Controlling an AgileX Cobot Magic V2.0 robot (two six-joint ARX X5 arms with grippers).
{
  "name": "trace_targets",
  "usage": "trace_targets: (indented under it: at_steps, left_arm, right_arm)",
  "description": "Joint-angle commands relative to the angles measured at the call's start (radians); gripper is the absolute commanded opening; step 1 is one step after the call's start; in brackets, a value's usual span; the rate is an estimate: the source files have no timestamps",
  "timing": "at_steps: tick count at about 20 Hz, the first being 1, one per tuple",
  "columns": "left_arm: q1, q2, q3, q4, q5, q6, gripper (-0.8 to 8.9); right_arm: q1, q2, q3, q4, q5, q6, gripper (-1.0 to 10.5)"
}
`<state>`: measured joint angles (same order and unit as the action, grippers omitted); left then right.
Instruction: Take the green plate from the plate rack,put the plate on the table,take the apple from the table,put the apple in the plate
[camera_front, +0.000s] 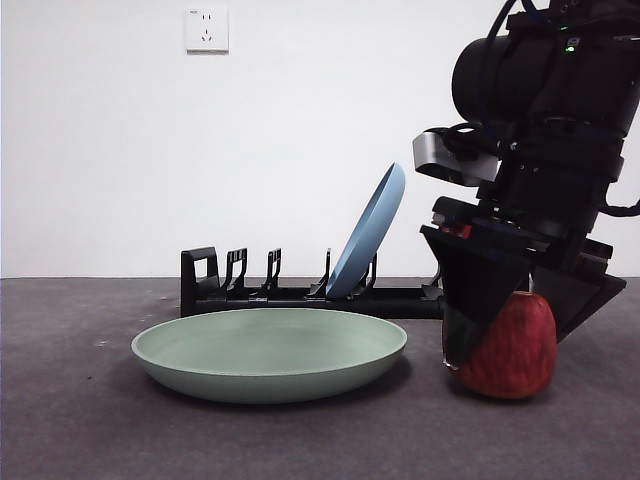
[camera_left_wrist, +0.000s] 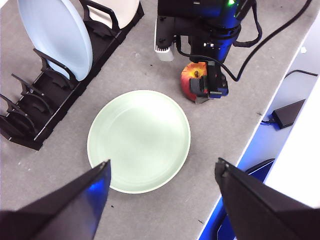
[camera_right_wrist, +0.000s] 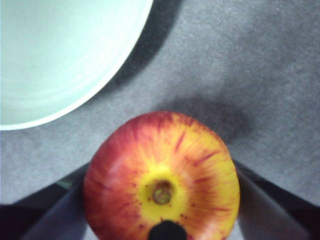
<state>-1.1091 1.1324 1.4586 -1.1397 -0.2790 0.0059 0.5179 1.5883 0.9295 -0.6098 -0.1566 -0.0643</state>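
The green plate (camera_front: 268, 352) (camera_left_wrist: 139, 140) (camera_right_wrist: 55, 55) lies flat on the table (camera_front: 80, 420), in front of the plate rack (camera_front: 300, 296) (camera_left_wrist: 40, 115). The red apple (camera_front: 508, 348) (camera_left_wrist: 190, 80) (camera_right_wrist: 160, 175) stands on the table just right of the plate. My right gripper (camera_front: 505, 345) (camera_right_wrist: 161, 200) (camera_left_wrist: 200, 86) has come down over the apple, a jaw on each side, closing on it. My left gripper (camera_left_wrist: 162, 162) hangs high above the plate, open and holding nothing.
A blue plate (camera_front: 370, 232) (camera_left_wrist: 55, 35) leans in the rack, with a pale plate (camera_left_wrist: 120, 9) in the slot beside it. The table's edge (camera_left_wrist: 240, 155) runs close to the apple; cables and a black box (camera_left_wrist: 287, 113) lie beyond it.
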Motion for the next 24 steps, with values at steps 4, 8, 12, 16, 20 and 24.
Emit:
trace_targets:
  at_steps: [4, 8, 12, 16, 20, 24]
  left_arm:
    - [-0.002, 0.001, 0.001, 0.001, -0.004, -0.010, 3.50]
    - [-0.002, 0.001, 0.001, -0.004, -0.004, -0.010, 3.50]
    - [-0.002, 0.001, 0.001, -0.007, -0.003, -0.010, 3.50]
    - [-0.002, 0.001, 0.001, -0.013, -0.002, -0.010, 3.50]
    - [-0.002, 0.001, 0.001, -0.026, -0.002, -0.010, 3.50]
    - [-0.002, 0.001, 0.001, -0.026, -0.002, -0.010, 3.50]
  right_arm:
    - [0.010, -0.068, 0.002, -0.003, 0.007, 0.036, -0.1]
    - [0.010, -0.179, 0.016, 0.001, 0.010, 0.058, -0.1]
    - [0.058, -0.190, 0.097, 0.005, 0.011, 0.058, -0.1]
    - [0.137, -0.131, 0.208, 0.042, 0.062, 0.055, -0.1]
    - [0.185, 0.000, 0.311, 0.064, 0.059, 0.051, -0.1]
    - [0.213, 0.149, 0.354, 0.121, 0.060, 0.037, -0.1]
